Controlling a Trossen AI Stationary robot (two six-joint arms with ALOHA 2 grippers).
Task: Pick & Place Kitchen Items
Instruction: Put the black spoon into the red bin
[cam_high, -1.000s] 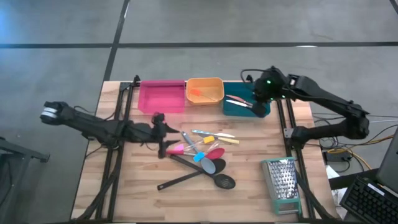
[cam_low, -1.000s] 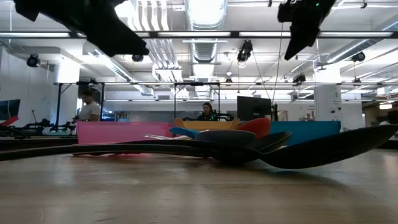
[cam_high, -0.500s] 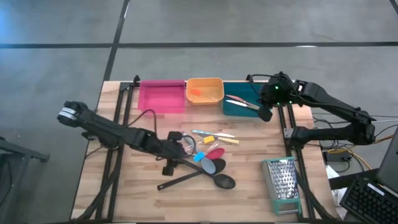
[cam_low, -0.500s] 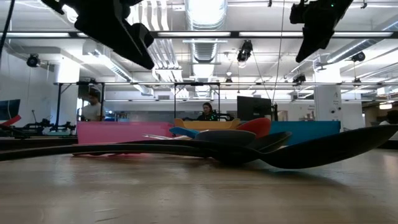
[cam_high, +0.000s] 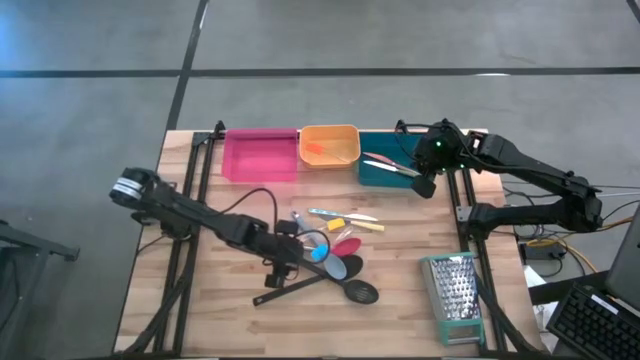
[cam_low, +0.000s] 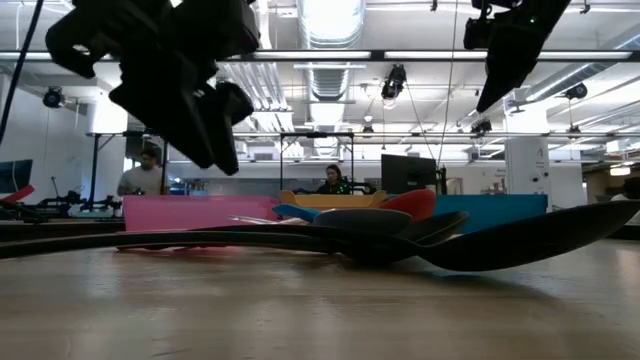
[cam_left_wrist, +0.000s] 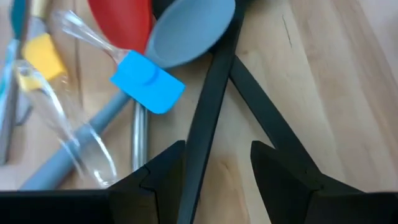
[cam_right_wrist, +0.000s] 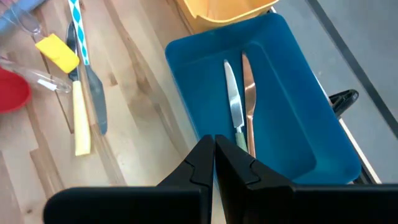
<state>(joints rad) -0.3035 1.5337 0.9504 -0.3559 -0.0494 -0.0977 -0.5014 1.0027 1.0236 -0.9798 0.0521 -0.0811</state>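
The table (cam_high: 215, 320) carries pink, orange and teal bins along its far edge. Nearer than the teal bin (cam_high: 392, 172), the utensil pile (cam_high: 330, 255) lies mid-table. Left gripper (cam_high: 283, 268) hangs over the pile, fingers spread around a black handle (cam_left_wrist: 205, 134), holding nothing. Right gripper (cam_high: 424, 184) hovers beside the teal bin, fingers together, empty

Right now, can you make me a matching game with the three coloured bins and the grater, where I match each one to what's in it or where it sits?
Things:
1. pink bin
2. orange bin
3. teal bin
4. metal grater

States:
A. holds two knives side by side
B. holds one small orange piece
C. lies alone near the table's right corner
D. nothing visible inside

Pairs: 1-D, 2-B, 3-A, 4-C
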